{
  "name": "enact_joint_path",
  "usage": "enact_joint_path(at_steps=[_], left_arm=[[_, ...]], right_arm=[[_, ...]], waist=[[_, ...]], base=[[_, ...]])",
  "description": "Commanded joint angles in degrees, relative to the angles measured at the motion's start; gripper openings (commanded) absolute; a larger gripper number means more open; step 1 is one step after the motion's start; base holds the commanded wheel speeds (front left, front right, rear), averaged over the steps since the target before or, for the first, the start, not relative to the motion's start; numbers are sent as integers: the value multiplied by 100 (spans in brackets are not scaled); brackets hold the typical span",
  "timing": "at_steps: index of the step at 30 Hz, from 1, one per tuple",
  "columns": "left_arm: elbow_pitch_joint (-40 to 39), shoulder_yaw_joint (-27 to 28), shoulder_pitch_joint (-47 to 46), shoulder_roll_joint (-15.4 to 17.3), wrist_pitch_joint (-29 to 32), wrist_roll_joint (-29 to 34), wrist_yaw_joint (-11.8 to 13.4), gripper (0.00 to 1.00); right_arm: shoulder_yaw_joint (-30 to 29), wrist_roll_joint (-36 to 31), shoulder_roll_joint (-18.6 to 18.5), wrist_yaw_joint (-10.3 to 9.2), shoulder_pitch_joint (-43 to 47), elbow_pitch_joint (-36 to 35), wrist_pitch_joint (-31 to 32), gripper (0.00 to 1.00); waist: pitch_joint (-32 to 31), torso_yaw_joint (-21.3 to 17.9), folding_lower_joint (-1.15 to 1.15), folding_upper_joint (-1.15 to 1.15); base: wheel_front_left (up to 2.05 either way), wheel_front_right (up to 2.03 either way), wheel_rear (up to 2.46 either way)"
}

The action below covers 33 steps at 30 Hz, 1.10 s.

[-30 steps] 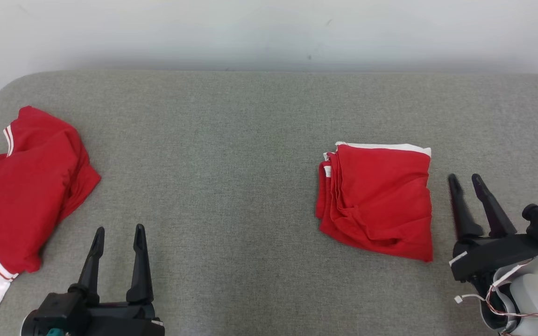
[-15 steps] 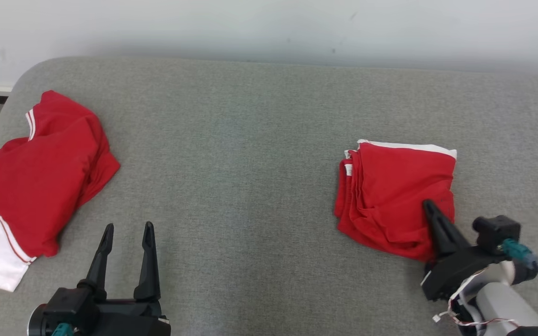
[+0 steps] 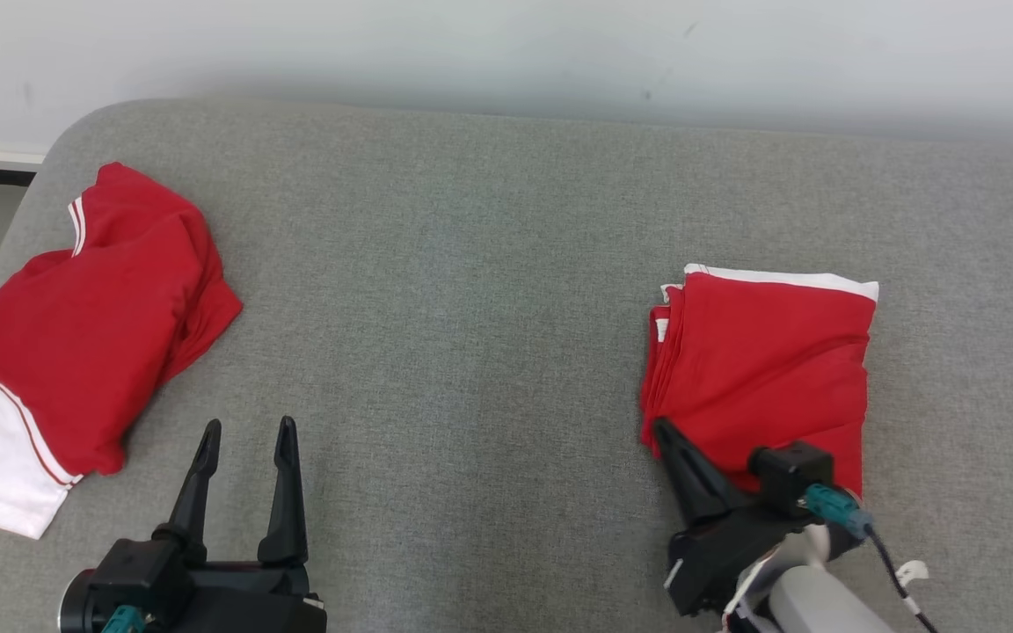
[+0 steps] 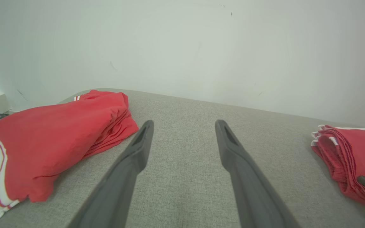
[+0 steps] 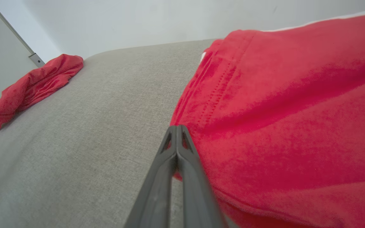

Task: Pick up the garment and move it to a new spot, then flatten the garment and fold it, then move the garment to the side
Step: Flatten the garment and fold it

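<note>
A folded red garment [image 3: 761, 360] with a white edge lies on the right of the grey padded table [image 3: 471, 308]; it also shows in the left wrist view [image 4: 353, 148] and the right wrist view [image 5: 280, 110]. My right gripper [image 3: 660, 428] is shut, its tips [image 5: 176, 127] resting against the garment's near left corner with no cloth seen between the fingers. At the lower left my left gripper [image 3: 249, 426] stands open over bare table [image 4: 184, 123], holding nothing.
A second, crumpled red and white garment [image 3: 93, 325] lies at the table's left end, beside the rounded corner [image 4: 52, 133] [image 5: 33, 85]. A pale wall runs behind the table. Bare grey surface stretches between the two garments.
My right gripper has shut and swung from the folded garment's right side across to its near left corner. The head camera has shifted. The left gripper has stayed open in place.
</note>
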Motion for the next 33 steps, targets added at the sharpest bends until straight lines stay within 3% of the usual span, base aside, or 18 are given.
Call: enact_joint_path(at_steps=[1,8,18,30,31,32,33], left_arm=[[12,-19,-13,-1,-17,31,-34,100],[17,13,-25,-1,-17,97,-39,100],[39,143,29,-1,-17,253,-60,100],[71,277,249,-1,-17,281,-91,100],[75,297,268,1,-17,293,-90,100],[71,306,280,-1,-17,313,-79,100],[65,315,302,-1,-17,334,-80,100]], right_arm=[[69,51,34,-14,76,-68,-27,0],[-175,59,1,-14,154,-733,-28,0],[-1281,-169,-243,-14,761,-2096,-18,0],[-2372,-435,-200,-14,1611,-2549,-16,0],[-2411,-458,-190,-14,1685,-2573,-16,10],[-2453,-487,-187,-14,1760,-2610,-17,42],[-2481,-518,-182,-14,1842,-2633,-16,85]], waist=[[-15,-24,0,0],[-79,-193,0,0],[-309,-551,0,0],[-551,-939,0,0],[-577,-970,0,0],[-595,-995,0,0],[-616,-1016,0,0]], base=[[0,0,0],[0,0,0],[0,0,0],[0,0,0],[0,0,0],[0,0,0],[0,0,0]])
